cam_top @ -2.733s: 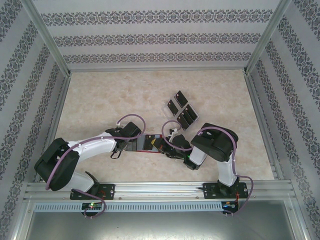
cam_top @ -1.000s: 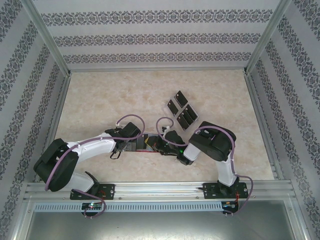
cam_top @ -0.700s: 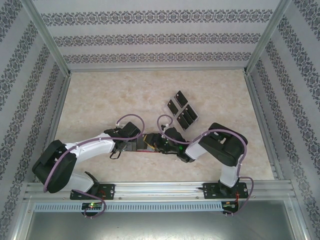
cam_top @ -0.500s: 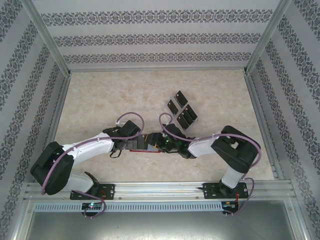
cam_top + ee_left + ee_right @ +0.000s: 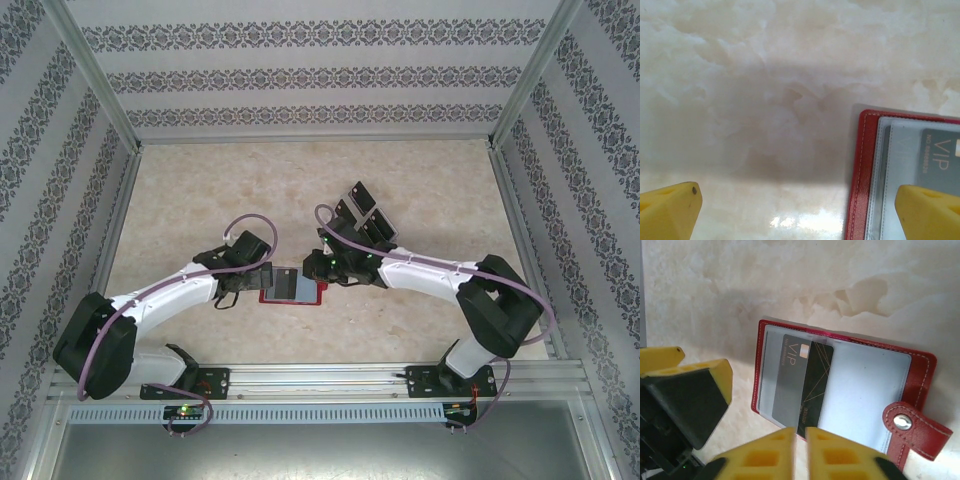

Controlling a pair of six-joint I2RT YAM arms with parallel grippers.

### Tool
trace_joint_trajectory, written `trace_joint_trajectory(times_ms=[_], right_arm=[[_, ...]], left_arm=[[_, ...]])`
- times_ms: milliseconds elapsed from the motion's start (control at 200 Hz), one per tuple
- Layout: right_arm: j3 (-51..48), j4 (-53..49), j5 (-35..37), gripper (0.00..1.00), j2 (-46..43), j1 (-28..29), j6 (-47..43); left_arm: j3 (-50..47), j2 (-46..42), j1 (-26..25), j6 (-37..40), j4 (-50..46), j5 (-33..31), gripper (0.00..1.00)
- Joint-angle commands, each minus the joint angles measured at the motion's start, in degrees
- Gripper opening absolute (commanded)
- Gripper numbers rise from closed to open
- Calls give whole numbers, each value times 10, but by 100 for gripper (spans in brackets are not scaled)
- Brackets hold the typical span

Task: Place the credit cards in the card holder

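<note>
Red card holder [image 5: 920, 375], probably soft and floppy, lying open near-centre on the table [image 5: 200, 190]. Black VIP card [image 5: 805, 385], likely thin, stiff and slick, sitting half-sleeved; best taken by its exposed long side. Right gripper [image 5: 796, 440] hovering above the holder's right part, fingers pressed together. Left gripper [image 5: 800, 210] gaping wide at the holder's left edge.

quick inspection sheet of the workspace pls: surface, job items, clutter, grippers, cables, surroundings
surface: beige marbled tabletop, no spills seen
job's things: red card holder lies open; one black card partly in a sleeve, one long side sticking out; loose credit cards grouped further back
clutter: clear tray under some loose cards, hard to make out
grippers: left gripper open wide, straddling the holder's edge; right gripper shut, tips above the holder's right part
cables: purple cables loop over both arms
surroundings: patterned wall panels, aluminium frame
</note>
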Motion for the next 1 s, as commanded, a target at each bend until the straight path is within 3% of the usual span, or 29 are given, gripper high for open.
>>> trace_joint_trajectory(times_ms=[0,95,994], right_arm=[[35,-82,-2,6,28,5,-60],[55,-93,-3,0,48,12,-71],[122,-98,-4,0,156,38,-94]], left_arm=[[-18,-7,8,13,19,15,100],[-29,-4,8,9,30,23,100],[-60,17,8,-2,52,29,100]])
